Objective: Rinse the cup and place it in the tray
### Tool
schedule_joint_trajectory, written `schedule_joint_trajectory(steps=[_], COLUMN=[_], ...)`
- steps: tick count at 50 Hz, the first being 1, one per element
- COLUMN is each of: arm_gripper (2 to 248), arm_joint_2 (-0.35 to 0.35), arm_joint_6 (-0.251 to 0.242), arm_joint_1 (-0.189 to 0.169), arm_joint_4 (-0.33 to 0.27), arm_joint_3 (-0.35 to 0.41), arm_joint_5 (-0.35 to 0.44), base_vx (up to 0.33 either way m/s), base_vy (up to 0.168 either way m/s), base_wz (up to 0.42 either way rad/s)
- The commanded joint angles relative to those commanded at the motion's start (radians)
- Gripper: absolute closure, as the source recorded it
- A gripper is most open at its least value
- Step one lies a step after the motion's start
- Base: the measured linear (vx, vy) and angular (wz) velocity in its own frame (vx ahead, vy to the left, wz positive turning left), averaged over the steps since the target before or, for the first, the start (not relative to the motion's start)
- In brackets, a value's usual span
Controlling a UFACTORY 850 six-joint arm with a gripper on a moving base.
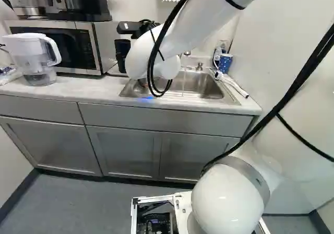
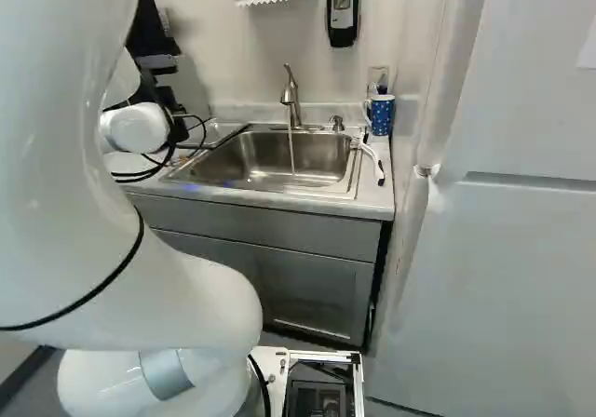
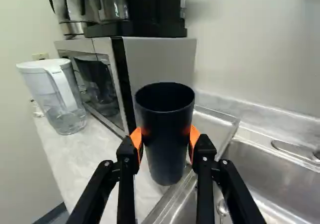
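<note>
My tool, parted only to the cup's width, grips it upright; rinse seemingly pending, next requiring transfer under the water

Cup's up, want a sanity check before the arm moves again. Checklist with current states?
1. Cup gripped from both sides by the fingers: ok
2. Cup upright, mouth up: ok
3. Water stream running from faucet: ok
4. Cup under the stream: not ok, it's off to the side near the microwave
5. Cup rinsed: cannot tell
6. Whole tray clear: cannot tell, cup hides part
</note>
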State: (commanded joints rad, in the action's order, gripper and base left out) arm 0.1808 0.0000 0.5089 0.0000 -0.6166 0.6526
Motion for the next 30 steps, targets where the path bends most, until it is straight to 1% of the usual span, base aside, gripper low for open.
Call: schedule_joint_trajectory(steps=[30], arm_gripper=[139], arm_joint_2=[0.022], arm_joint_6=[0.000], arm_joint_1=[-0.104], arm_joint_4=[0.000], arm_joint_3=[0.020], arm_joint_5=[0.000], base_vx=[0.000], base_vy=[0.000], base_wz=[0.000])
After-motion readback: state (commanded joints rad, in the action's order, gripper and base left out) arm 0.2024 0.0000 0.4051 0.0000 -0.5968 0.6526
